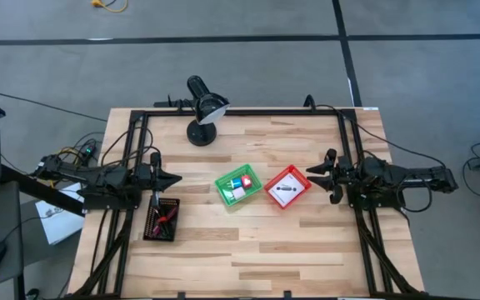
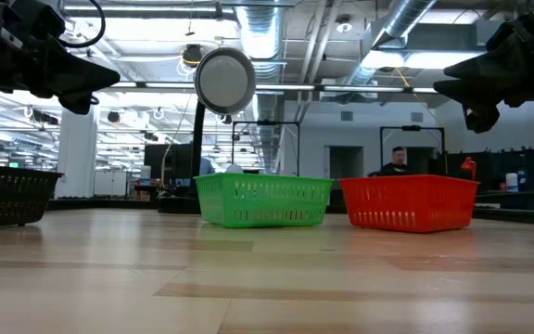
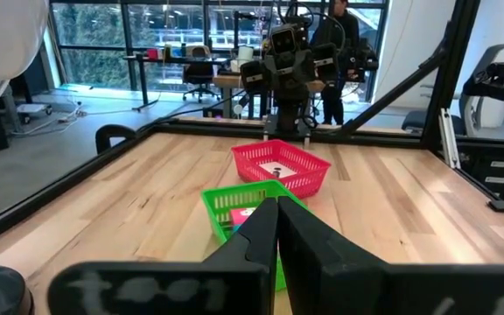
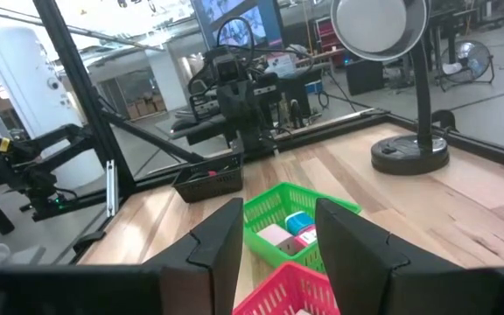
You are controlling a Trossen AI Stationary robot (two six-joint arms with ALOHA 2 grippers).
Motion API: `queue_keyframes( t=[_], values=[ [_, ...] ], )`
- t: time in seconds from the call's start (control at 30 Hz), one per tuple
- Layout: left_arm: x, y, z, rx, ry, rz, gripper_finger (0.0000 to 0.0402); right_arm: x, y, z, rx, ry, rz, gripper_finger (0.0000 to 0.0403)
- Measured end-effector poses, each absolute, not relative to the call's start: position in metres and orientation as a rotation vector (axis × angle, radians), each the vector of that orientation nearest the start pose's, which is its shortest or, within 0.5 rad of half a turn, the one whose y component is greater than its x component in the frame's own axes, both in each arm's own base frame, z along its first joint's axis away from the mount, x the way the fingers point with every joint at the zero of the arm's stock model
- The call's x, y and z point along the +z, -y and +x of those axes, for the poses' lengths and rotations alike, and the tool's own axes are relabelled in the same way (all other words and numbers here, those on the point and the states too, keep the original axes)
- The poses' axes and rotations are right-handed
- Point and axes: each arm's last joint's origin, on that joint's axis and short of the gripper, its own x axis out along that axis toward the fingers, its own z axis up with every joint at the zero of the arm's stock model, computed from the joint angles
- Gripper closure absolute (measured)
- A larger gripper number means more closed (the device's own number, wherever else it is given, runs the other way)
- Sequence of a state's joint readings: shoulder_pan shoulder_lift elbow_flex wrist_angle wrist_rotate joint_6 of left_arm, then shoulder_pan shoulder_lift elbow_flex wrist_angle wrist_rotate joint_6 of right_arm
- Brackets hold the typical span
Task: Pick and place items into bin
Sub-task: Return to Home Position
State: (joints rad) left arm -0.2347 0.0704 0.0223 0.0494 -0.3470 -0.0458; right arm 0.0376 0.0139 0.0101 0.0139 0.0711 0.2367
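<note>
A green bin [image 1: 238, 185] in the middle of the table holds a blue cube [image 1: 234, 182], a red-pink block [image 1: 247, 180] and a pale cube [image 1: 237, 194]. A red bin [image 1: 288, 187] to its right holds a white card with a black mark [image 1: 285, 189]. A black bin [image 1: 162, 218] at the left holds a maroon cord and a black-and-red tool [image 1: 163, 218]. My left gripper [image 1: 176, 179] is shut and empty, raised left of the green bin. My right gripper [image 1: 312, 173] is open and empty, raised right of the red bin.
A black desk lamp [image 1: 202, 112] stands at the far middle of the table. A black frame [image 1: 248, 112] runs along the table's far and side edges. Bare wood lies near the front edge. A person [image 2: 395, 162] shows in the room beyond the table.
</note>
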Motion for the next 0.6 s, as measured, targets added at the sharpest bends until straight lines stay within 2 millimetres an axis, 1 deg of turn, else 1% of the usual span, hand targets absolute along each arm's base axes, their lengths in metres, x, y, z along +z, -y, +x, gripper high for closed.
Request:
queue_keyframes(
  t=[0.6],
  values=[
    [0.1705, 0.0135, 0.0988, 0.112, 0.004, -0.039, 0.0401, 0.1672, -0.0016, 0.0979, -0.033, 0.014, 0.237, 0.0269]
  ],
)
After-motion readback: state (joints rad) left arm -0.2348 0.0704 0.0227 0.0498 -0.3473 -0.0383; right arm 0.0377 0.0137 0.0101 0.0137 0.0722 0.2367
